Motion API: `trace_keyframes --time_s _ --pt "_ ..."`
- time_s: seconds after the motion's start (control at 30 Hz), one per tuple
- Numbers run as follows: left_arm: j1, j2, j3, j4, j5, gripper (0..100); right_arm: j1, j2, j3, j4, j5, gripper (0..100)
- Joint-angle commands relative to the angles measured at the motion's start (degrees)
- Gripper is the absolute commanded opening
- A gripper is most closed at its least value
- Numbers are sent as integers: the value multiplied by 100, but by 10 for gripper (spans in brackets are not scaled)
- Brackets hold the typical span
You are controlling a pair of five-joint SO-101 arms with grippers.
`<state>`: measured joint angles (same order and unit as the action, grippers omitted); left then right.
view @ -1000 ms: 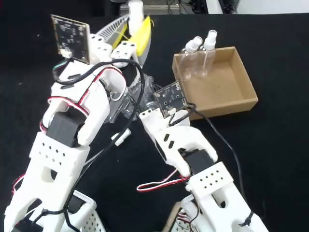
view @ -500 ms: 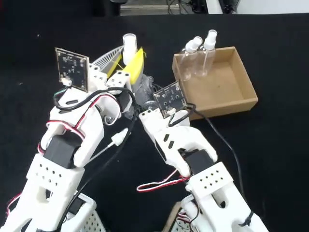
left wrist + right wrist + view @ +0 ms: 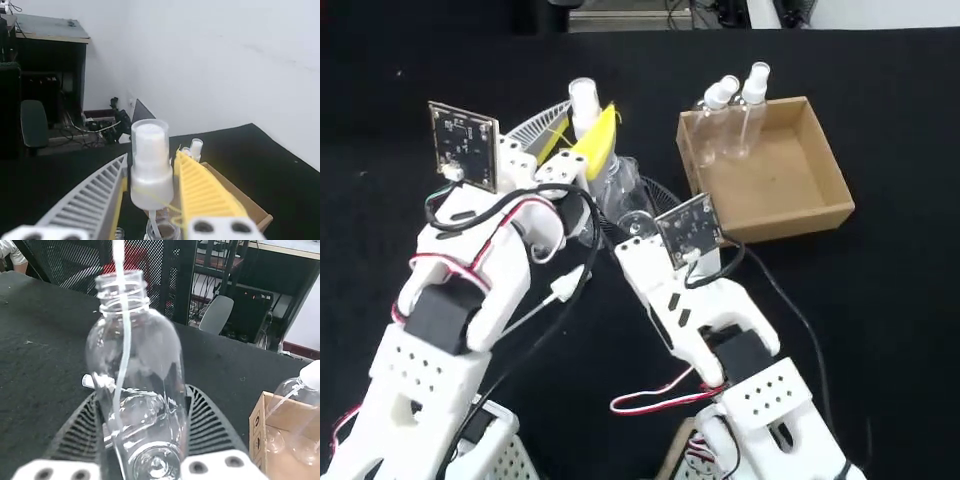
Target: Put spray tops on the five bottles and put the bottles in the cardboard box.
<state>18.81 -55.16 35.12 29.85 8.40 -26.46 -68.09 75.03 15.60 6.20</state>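
The left tool [image 3: 588, 125] loosens its hold on a white spray top [image 3: 150, 160]. Its thin tube [image 3: 120, 340] hangs inside the clear bottle [image 3: 135, 355]. The right tool [image 3: 142, 400] squeezes that bottle and holds it near the cardboard box [image 3: 825, 195]. I think the top should go straight down onto the neck, slowly, so the tube does not bend, and then be twisted tight. Two finished bottles [image 3: 730, 125] stand in the box's far corner. Another spray top [image 3: 570, 285] lies on the black surface [image 3: 880, 300] by the left arm. The arms are close and could bump.
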Motion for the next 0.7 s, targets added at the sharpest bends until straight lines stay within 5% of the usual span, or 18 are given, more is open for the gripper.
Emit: trace_keyframes --time_s 0.0,0.67 --pt "277 -325 -585 563 62 148 -9 -136 -57 -158 -35 11" --pt "277 -422 -1138 914 0 152 0 -119 -40 -123 -35 11"
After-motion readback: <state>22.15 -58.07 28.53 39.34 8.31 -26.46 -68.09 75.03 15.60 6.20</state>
